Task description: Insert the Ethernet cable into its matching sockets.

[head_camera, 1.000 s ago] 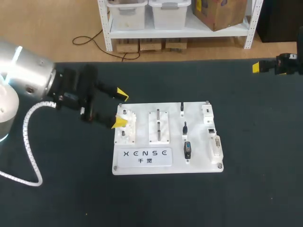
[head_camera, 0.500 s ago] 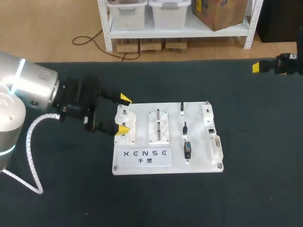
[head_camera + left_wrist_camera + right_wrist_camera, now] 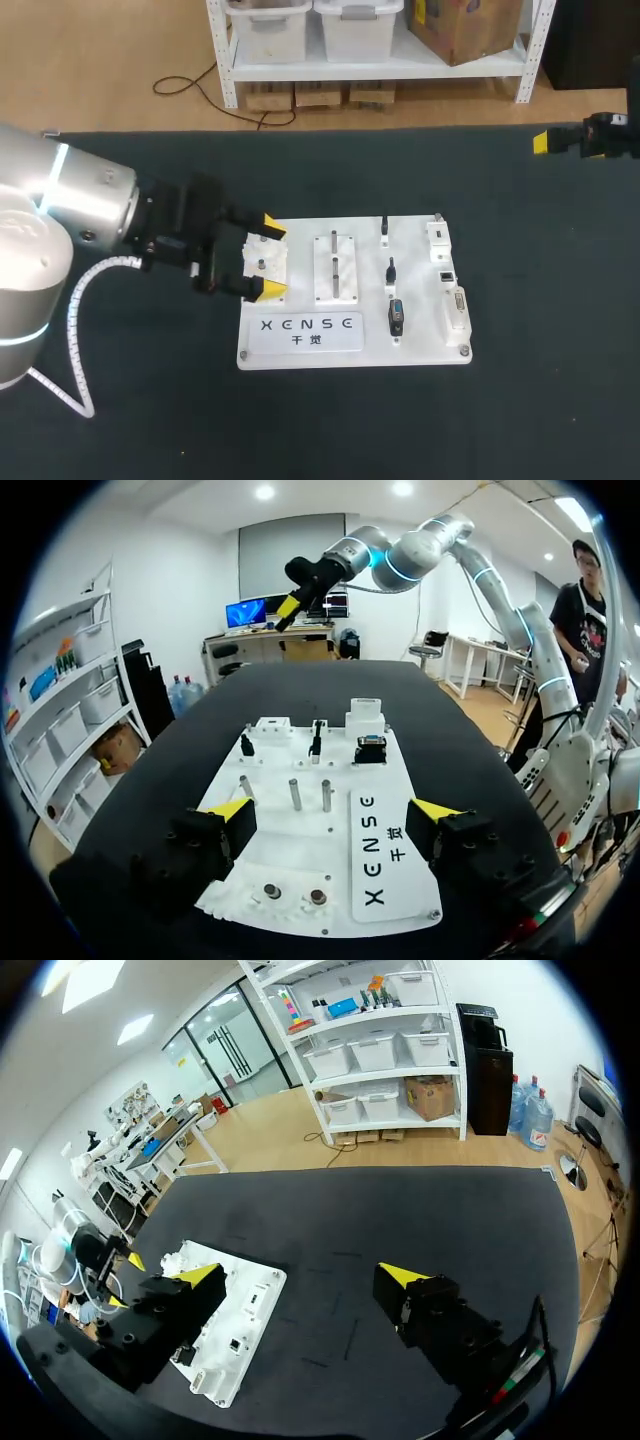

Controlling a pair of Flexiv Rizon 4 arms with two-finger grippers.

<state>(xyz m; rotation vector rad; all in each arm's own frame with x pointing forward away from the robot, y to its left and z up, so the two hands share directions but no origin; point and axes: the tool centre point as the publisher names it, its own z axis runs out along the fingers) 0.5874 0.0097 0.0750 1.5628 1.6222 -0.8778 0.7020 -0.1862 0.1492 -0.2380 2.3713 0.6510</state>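
1. Head view. The white board (image 3: 425,325) lies mid-frame on the dark worktop (image 3: 520,400). My left claw (image 3: 272,258) is just left of centre. Its fingers are spread wide and straddle the board's left end over a white peg block (image 3: 262,262), grasping nothing. My right claw (image 3: 585,136) is at the upper right edge, well apart from the board. Three small dark connectors (image 3: 391,270) stand in a column right of the board's centre. I cannot tell which of them belongs to the Ethernet cable.

2. Left wrist view. The left claw (image 3: 332,810) is released, with one yellow tip over each long edge of the board (image 3: 270,830). Three metal pegs (image 3: 310,794) stand between and just ahead of the fingers. The dark connectors (image 3: 316,742) are farther ahead, near the board's far end. My right arm (image 3: 420,550) hangs high beyond that end.

3. Right wrist view. The right claw (image 3: 302,1274) is released, its fingers wide apart with only bare worktop (image 3: 400,1210) between them. The board (image 3: 230,1320) lies beside one finger, partly hidden behind it.
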